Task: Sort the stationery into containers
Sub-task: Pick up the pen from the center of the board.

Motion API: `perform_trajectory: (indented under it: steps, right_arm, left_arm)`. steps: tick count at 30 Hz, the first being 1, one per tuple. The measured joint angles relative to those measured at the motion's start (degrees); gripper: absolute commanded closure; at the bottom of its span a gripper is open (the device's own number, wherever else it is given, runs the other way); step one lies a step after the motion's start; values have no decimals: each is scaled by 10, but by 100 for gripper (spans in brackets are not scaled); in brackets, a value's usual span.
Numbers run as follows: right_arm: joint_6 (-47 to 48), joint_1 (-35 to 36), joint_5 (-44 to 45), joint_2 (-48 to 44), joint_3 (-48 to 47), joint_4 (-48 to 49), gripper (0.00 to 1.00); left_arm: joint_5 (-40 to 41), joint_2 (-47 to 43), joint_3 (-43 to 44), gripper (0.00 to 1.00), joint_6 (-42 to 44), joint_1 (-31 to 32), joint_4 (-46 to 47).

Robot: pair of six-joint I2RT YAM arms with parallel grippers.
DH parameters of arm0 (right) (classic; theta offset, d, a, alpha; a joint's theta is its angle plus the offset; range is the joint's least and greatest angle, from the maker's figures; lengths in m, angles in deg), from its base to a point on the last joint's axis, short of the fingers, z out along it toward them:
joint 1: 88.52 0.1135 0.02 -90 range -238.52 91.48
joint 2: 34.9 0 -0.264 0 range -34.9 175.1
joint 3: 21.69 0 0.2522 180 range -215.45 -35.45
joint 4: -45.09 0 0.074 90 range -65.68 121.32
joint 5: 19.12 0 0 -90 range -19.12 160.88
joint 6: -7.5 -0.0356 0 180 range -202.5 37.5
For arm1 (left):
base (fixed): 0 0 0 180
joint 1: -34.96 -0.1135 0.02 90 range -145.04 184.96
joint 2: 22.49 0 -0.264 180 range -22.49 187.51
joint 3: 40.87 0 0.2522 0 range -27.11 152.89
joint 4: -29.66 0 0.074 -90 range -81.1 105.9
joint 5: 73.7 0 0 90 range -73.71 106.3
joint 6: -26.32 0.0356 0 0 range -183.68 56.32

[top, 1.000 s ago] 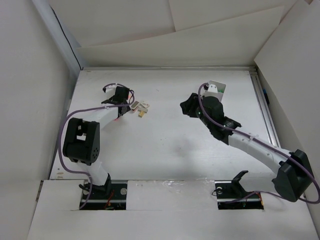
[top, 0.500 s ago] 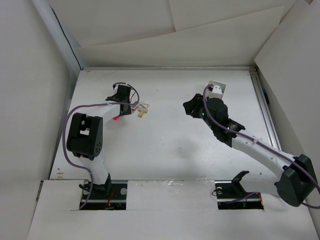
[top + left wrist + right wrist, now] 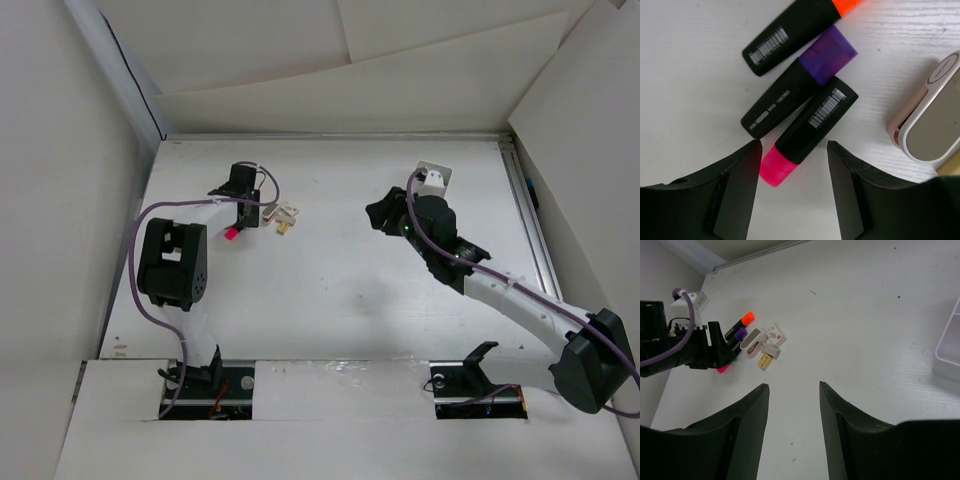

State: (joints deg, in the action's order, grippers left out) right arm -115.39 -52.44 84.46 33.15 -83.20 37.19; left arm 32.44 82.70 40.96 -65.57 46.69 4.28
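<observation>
Jaws closing, the left gripper [image 3: 793,145] straddles the pink-capped marker [image 3: 815,120] lying far left, likely a light, stiff, slick barrel best pinched mid-body; the right gripper [image 3: 792,387], partly open, hangs near the tub [image 3: 951,342].

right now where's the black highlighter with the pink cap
In the left wrist view, the black highlighter with the pink cap lies with its pink end inside the closing left gripper, side by side with the purple-capped black marker.
</observation>
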Motion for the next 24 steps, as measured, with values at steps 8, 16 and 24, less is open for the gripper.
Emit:
perform_trajectory:
  steps: [8, 16, 24]
  right_arm:
    - [0, -6, -3, 0, 0, 2, 49]
    - [0, -9, -5, 0, 0, 2, 49]
    - [-2, -9, -19, 0, 0, 2, 37]
  left_arm:
    - [-26, 25, 3, 64, 9, 2, 1]
    - [-25, 34, 12, 83, 14, 2, 1]
    - [-7, 36, 27, 94, -13, 7, -36]
